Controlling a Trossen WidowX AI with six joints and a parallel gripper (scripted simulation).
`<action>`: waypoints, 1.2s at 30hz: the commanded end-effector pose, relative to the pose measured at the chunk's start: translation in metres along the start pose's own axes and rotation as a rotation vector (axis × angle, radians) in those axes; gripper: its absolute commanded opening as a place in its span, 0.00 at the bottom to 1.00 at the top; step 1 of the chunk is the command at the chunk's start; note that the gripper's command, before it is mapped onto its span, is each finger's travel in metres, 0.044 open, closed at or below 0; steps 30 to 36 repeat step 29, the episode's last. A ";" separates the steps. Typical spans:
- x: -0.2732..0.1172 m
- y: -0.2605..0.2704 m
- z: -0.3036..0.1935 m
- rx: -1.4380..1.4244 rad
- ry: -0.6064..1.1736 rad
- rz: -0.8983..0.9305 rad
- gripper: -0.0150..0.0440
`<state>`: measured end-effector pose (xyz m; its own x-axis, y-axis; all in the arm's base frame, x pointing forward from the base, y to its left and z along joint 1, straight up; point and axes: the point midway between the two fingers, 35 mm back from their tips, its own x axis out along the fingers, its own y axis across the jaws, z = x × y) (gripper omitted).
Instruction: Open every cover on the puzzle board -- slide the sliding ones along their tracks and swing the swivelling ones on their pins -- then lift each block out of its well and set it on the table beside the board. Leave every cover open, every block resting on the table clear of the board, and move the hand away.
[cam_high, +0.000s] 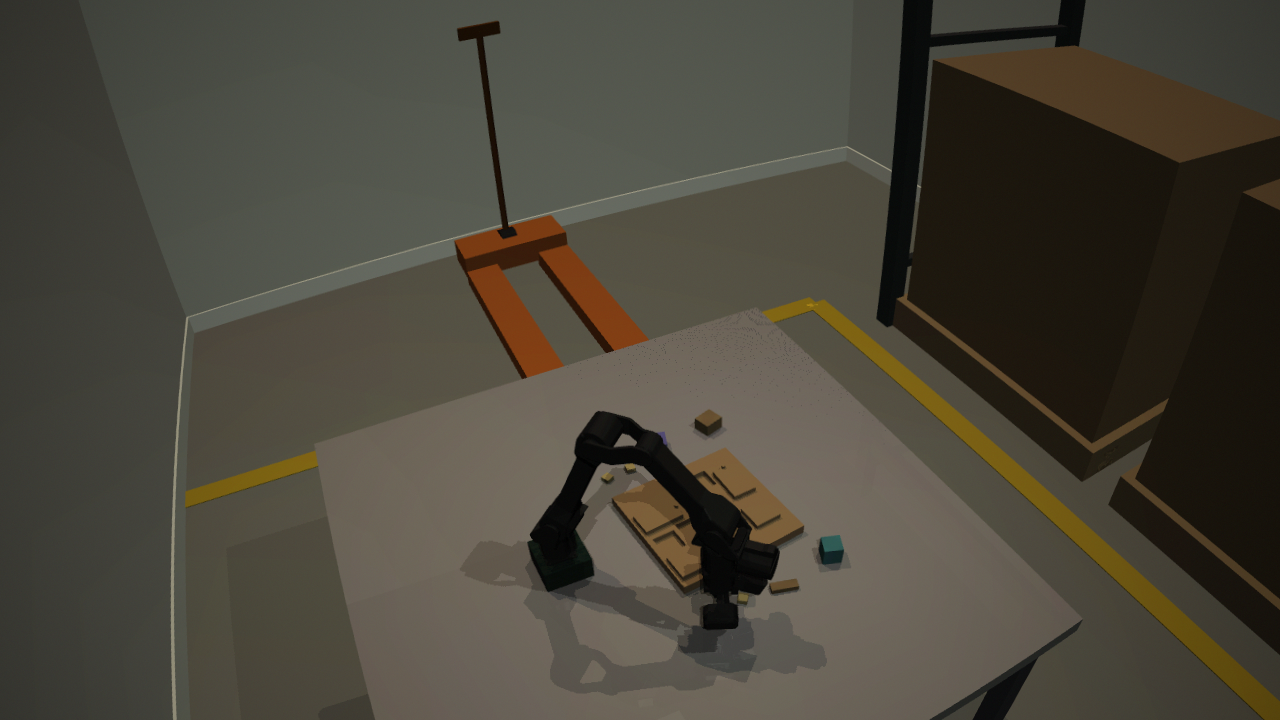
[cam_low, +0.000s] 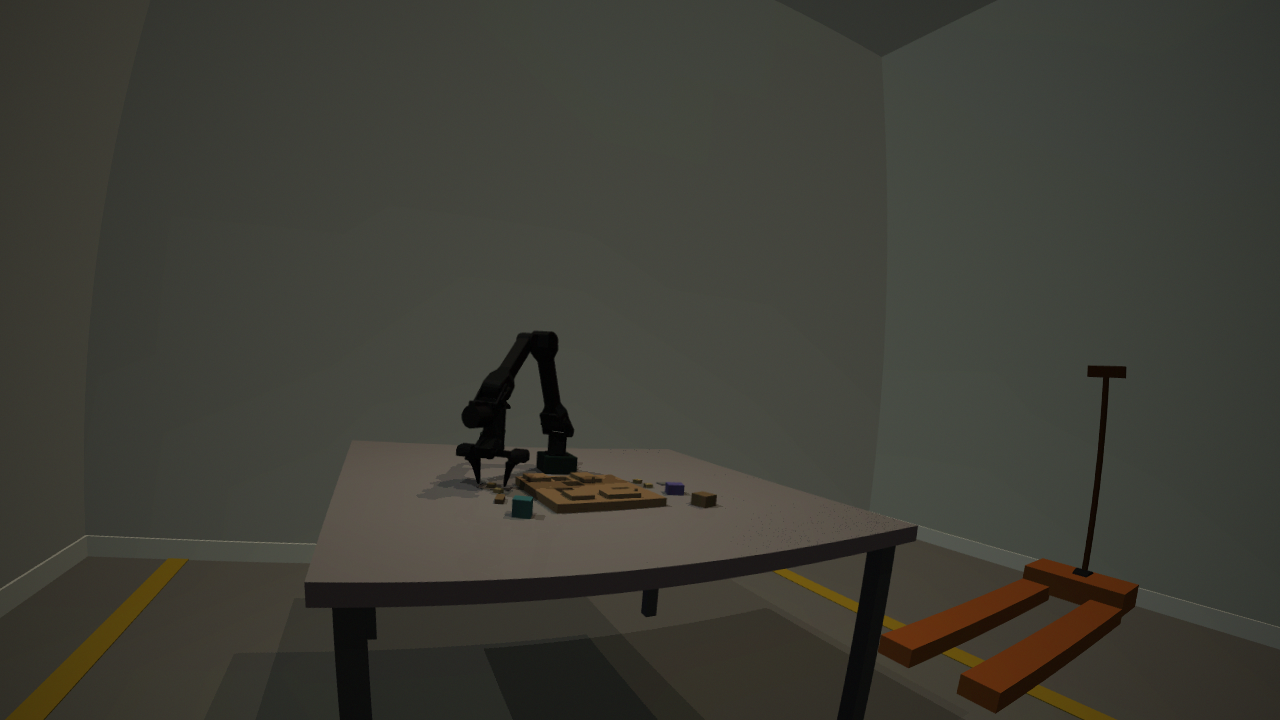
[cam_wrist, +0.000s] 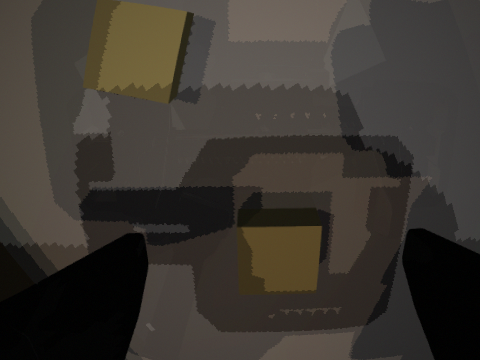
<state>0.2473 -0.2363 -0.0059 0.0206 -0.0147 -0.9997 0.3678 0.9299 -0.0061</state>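
My gripper (cam_low: 492, 484) (cam_wrist: 278, 249) is open, low over the table beside the board. A small yellow block (cam_wrist: 285, 260) rests on the table between the spread fingers, touching neither. A second yellow block (cam_wrist: 142, 50) (cam_high: 742, 598) lies close by, nearer the board. Two more small yellow blocks (cam_high: 607, 477) (cam_high: 630, 468) lie on the table at the board's other side. The wooden puzzle board (cam_high: 726, 459) (cam_low: 617, 504) carries several flat covers and raised rails. My arm hides part of it in the top view, and the state of each cover and well is too small and dark to tell.
A teal cube (cam_high: 830, 548) (cam_low: 521, 506) and a flat wooden bar (cam_high: 784, 585) (cam_low: 499, 497) lie near the gripper's side of the board. A brown block (cam_high: 708, 421) (cam_low: 703, 498) and a purple block (cam_high: 661, 437) (cam_low: 674, 488) stand beyond the board.
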 end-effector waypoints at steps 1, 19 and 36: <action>-0.003 0.000 0.001 0.000 -0.001 -0.001 1.00; -0.059 0.000 0.001 -0.005 0.001 0.000 1.00; -0.077 0.001 0.000 -0.008 -0.001 -0.001 1.00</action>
